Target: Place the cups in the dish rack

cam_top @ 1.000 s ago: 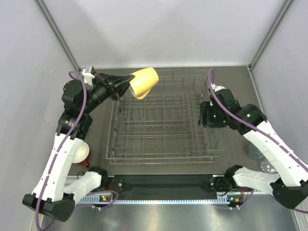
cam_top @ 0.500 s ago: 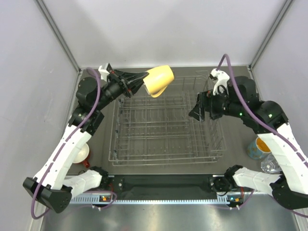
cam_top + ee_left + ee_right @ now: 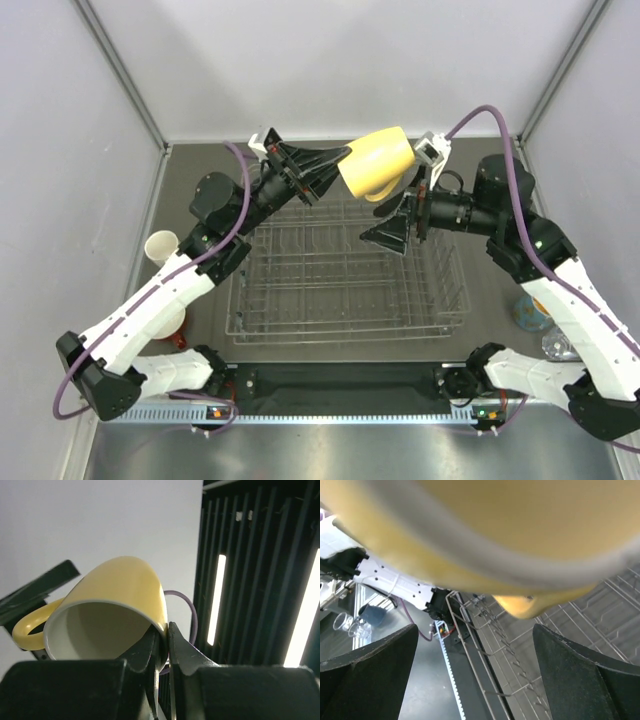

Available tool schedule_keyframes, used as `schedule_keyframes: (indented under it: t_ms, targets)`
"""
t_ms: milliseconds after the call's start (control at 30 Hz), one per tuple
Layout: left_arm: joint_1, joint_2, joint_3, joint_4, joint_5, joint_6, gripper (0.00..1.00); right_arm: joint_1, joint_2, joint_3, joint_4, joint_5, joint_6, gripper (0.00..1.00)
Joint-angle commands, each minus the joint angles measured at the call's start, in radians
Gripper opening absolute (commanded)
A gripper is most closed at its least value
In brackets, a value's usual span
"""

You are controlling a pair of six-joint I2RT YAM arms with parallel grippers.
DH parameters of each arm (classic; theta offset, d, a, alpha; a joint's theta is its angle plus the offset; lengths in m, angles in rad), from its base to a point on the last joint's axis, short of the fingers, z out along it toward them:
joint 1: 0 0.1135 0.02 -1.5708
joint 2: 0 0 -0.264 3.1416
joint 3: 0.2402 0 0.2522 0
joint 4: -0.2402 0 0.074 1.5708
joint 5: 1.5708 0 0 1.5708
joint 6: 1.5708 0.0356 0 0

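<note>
My left gripper is shut on the rim of the yellow mug and holds it on its side, high above the far edge of the grey wire dish rack. In the left wrist view the fingertips pinch the mug's wall, one inside and one outside. My right gripper is open right under the mug. In the right wrist view the mug fills the top and the wide-apart fingers frame the rack below. The rack holds no cups.
A white mug and a red cup with a white inside stand left of the rack, partly behind my left arm. A blue mug and a clear glass stand right of the rack, and also show in the right wrist view.
My left arm has swung the yellow mug to the right, over the rack's far side. My right arm has risen and turned its open jaws up to the mug.
</note>
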Motion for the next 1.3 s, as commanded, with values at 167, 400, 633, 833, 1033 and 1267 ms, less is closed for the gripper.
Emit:
schedule_keyframes:
  t_ms: [167, 400, 633, 833, 1033, 1267]
  targets:
    - [-0.099, -0.006, 0.022, 0.343, -0.098, -0.082, 0.00, -0.008, -0.128, -0.094, 0.248, -0.064, 0.036, 0.92]
    - [-0.145, -0.038, -0.026, 0.358, -0.115, -0.101, 0.00, -0.024, -0.166, -0.111, 0.268, -0.071, 0.030, 0.84]
    - [-0.176, -0.081, -0.075, 0.357, -0.113, -0.099, 0.00, -0.056, -0.149, -0.078, 0.270, -0.134, 0.034, 0.79]
    - [-0.180, -0.105, -0.101, 0.363, -0.112, -0.110, 0.00, -0.055, -0.120, -0.049, 0.299, -0.208, 0.068, 0.67]
    - [-0.189, -0.111, -0.123, 0.389, -0.109, -0.125, 0.00, -0.055, -0.129, -0.060, 0.354, -0.231, 0.116, 0.55]
    - [-0.199, -0.124, -0.132, 0.407, -0.129, -0.133, 0.00, -0.055, -0.161, -0.091, 0.379, -0.196, 0.132, 0.56]
